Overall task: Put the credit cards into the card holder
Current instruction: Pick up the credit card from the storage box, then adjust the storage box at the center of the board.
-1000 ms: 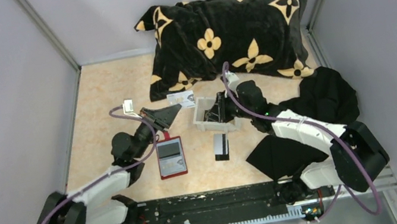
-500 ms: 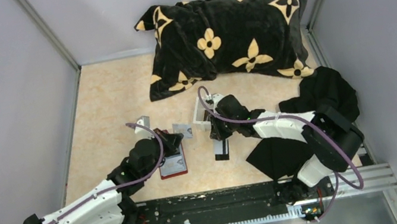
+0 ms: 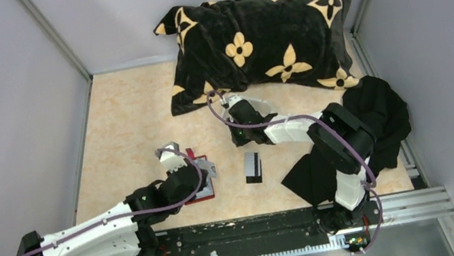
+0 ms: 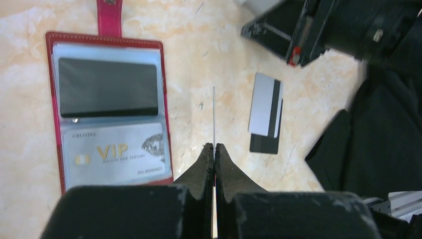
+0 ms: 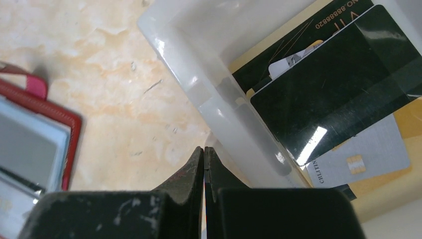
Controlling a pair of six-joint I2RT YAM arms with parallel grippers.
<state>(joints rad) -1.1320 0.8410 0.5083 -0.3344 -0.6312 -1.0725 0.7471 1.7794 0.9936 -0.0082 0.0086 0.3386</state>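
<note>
**Operator:** Which step am I doing?

**Spotter:** You're loading cards. Your right gripper (image 5: pixel 204 152) is sitting closed against the white tray (image 5: pixel 199 94), which is holding more credit cards (image 5: pixel 338 84).

**Operator:** And the left?

**Spotter:** The card holder (image 4: pixel 166 109) is lying open, both visible pockets filled. Your left gripper (image 4: pixel 214 147), just right of it, is pinching one card (image 4: pixel 214 114) edge-on. I'm judging you'll need a free slot.

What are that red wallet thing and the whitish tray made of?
Card holder: likely faux leather, matte red with a seemingly stitched edge; pockets clear glossy plastic. Tray: translucent whitish plastic, smooth, with glints along its wall.
</note>
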